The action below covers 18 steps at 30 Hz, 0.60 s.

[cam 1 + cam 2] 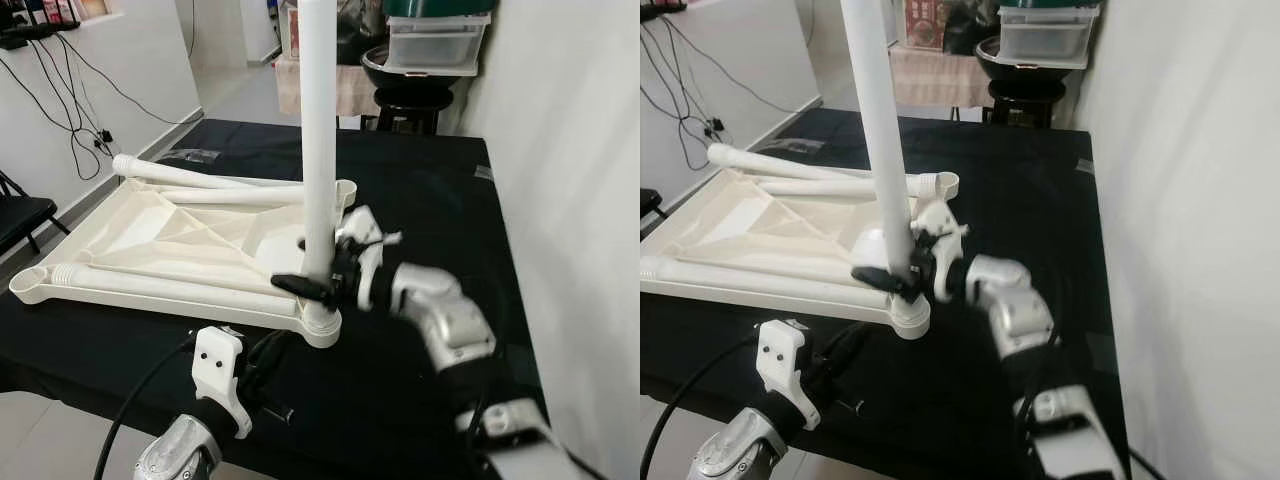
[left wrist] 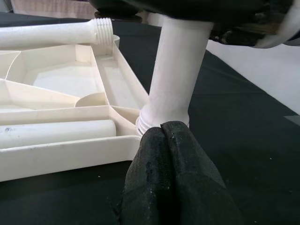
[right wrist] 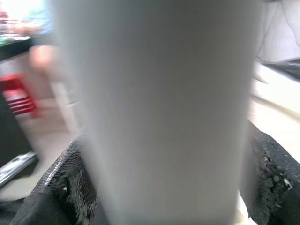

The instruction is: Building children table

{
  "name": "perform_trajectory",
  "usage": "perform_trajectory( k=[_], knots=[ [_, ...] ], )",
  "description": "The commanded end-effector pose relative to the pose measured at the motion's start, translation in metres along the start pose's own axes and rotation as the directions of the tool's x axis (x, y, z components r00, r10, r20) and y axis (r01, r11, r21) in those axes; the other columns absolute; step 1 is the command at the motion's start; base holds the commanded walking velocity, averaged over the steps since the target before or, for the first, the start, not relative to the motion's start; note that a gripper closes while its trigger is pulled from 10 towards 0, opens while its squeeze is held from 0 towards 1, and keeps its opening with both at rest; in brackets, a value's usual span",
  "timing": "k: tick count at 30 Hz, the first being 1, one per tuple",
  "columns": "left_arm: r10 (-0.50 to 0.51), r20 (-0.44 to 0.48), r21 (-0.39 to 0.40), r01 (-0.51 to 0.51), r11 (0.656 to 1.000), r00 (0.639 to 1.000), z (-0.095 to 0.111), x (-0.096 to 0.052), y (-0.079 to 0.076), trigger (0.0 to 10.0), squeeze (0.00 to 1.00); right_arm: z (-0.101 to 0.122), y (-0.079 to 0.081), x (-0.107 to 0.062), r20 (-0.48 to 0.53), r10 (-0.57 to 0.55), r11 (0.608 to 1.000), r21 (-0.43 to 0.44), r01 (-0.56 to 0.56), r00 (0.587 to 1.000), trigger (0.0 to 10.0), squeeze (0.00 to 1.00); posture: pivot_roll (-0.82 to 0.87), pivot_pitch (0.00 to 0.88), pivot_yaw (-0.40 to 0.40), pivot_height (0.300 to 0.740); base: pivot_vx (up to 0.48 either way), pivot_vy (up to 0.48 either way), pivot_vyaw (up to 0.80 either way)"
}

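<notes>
I see the upright leg (image 1: 318, 130) standing in the corner socket of the upturned tabletop (image 1: 150, 235), between my open right gripper (image 1: 318, 285) fingers. My left gripper (image 2: 171, 173), fingers pressed together, points at the leg's base.

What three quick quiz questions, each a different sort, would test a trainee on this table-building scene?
1. True or false: the upright leg stands in the corner socket of the tabletop.
2. Which end effector is open around the leg? A) left B) right
3. Fill in: the tabletop lies on a ___ cloth.

Key
1. True.
2. B: the right end effector is open around the leg; the left end effector is shut, by the socket.
3. Black.
</notes>
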<state>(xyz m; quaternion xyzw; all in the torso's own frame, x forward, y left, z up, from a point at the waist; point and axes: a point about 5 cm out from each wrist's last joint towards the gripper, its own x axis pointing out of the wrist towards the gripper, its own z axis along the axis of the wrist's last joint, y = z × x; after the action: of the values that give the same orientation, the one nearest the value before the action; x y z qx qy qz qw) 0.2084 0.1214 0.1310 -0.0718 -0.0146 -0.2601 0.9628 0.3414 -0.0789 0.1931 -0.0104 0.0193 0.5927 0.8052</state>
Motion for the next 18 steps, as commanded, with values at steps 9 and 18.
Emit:
perform_trajectory(
  k=[9,18],
  knots=[
    [0.007,-0.012,-0.007,-0.008,1.0,1.0,-0.003,-0.001,0.0,10.0,0.0,-0.007,-0.004,0.006,-0.065,0.24,0.97,0.046,-0.237,0.969,0.0,0.0,0.03,0.037,-0.016,0.74,0.0,0.0,0.0],
    [0.008,-0.008,-0.011,-0.008,1.0,1.0,-0.002,-0.002,-0.002,10.0,0.0,-0.016,-0.008,-0.004,-0.066,0.254,0.966,0.065,-0.25,0.965,0.0,0.0,0.03,0.05,-0.017,0.74,0.0,0.0,0.0]
  ],
)
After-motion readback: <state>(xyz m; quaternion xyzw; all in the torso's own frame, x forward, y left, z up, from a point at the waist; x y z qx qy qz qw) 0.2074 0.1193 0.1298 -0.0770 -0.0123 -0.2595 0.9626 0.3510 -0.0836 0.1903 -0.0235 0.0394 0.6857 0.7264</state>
